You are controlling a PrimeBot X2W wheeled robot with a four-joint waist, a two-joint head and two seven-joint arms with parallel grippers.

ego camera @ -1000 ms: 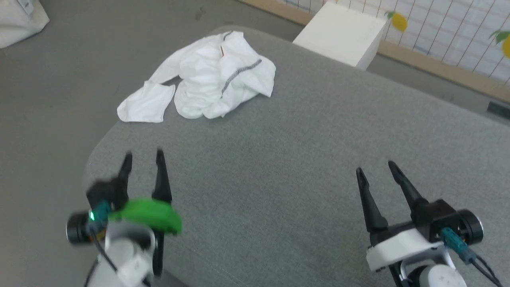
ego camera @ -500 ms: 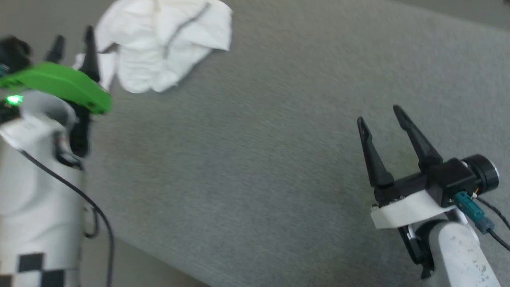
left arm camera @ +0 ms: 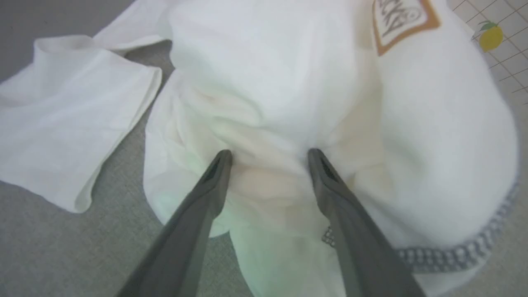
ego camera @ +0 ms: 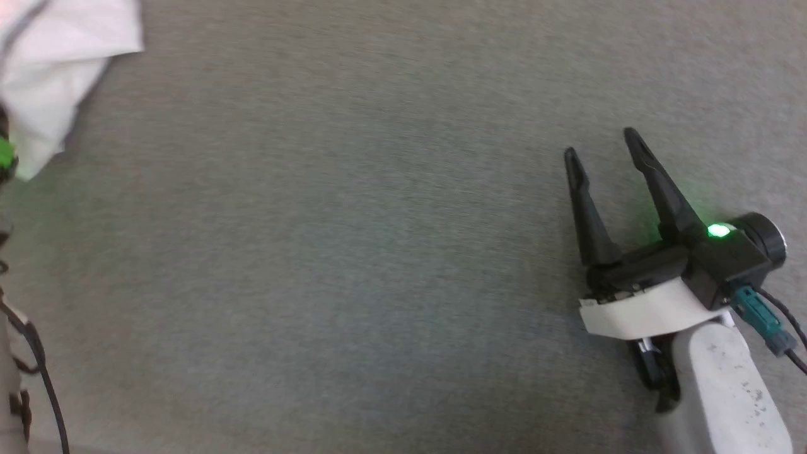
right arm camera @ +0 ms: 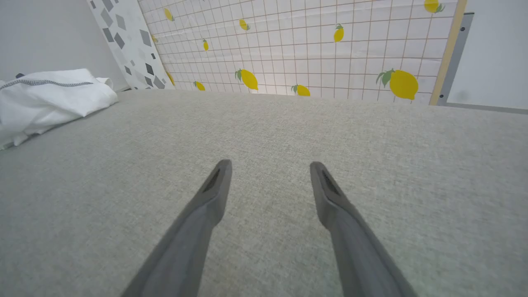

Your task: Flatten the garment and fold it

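Note:
The garment (left arm camera: pixel 272 95) is a crumpled white shirt with a brown chest logo and grey zigzag stitching, heaped on the grey surface. Its edge shows at the head view's upper left (ego camera: pixel 57 57) and at the far left of the right wrist view (right arm camera: pixel 49 97). My left gripper (left arm camera: pixel 268 156) stands open just over the heap, both tips against the bunched cloth, a fold lying between them. One sleeve lies flat to the left of the heap. My right gripper (ego camera: pixel 602 142) is open and empty over bare grey surface, far to the right of the garment.
The grey fabric surface (ego camera: pixel 353 252) spreads wide between the garment and the right gripper. A wall panel with a lemon print (right arm camera: pixel 321 45) and a grey-patterned board (right arm camera: pixel 128 41) stand beyond the far edge.
The head camera has swung, sliding the garment to the picture's upper left. My left arm has reached forward to the garment and mostly left the head view. The right gripper stays open.

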